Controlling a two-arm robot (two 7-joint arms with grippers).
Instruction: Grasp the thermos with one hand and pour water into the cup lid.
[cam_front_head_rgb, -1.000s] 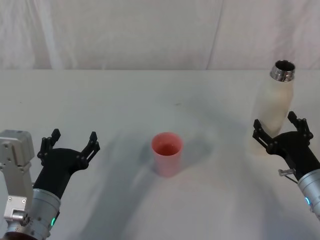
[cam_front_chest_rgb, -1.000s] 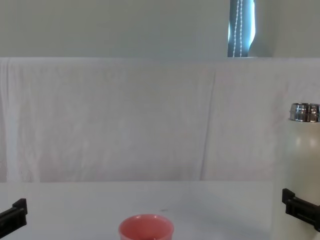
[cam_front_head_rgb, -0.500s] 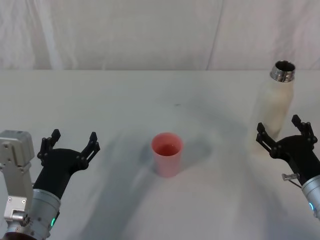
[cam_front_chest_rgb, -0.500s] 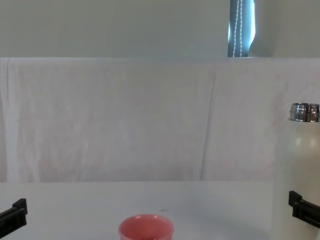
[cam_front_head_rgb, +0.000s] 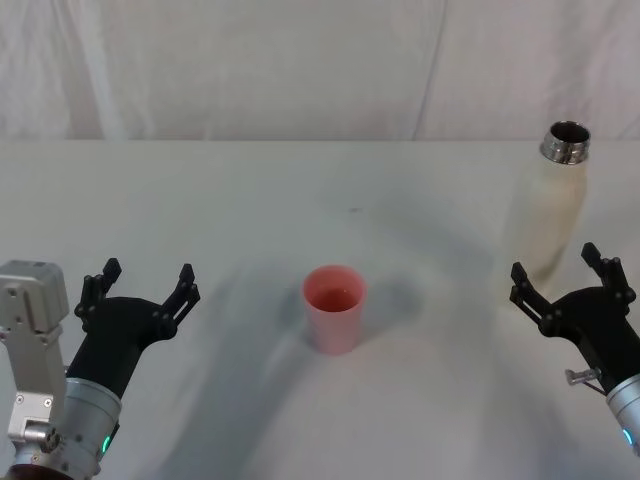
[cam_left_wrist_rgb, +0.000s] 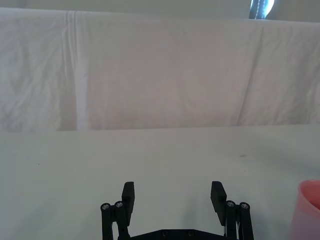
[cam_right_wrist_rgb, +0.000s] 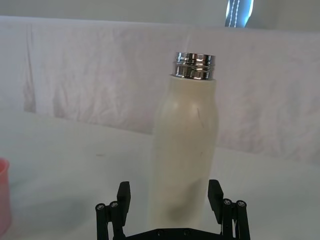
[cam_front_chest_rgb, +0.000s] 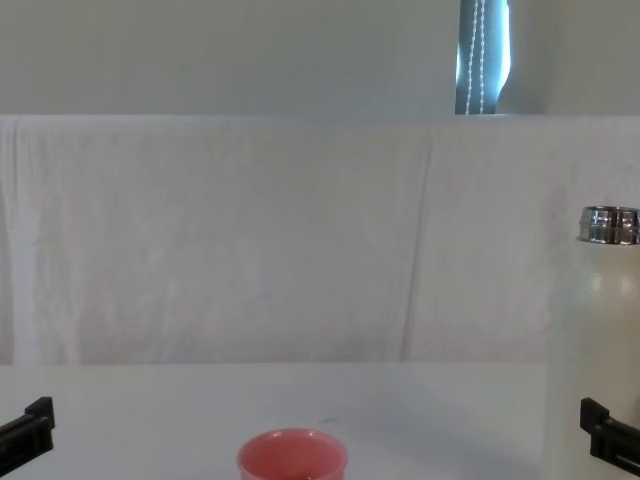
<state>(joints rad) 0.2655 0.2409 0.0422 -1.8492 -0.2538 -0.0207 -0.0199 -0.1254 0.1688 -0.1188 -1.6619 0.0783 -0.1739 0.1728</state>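
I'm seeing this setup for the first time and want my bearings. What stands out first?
The tall cream thermos stands upright and uncapped at the table's far right, with the open right gripper just in front of it, not gripping. The small pink cup lid sits alone mid-table, and the open left gripper waits at the near left.

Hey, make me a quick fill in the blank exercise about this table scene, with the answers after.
1. The thermos stands upright with its cap ____.
2. The cup lid is coloured ____.
3. The right end effector has its jaws ____, just short of the thermos.
4. The idle left end effector holds ____.

Answers: off; pink; open; nothing
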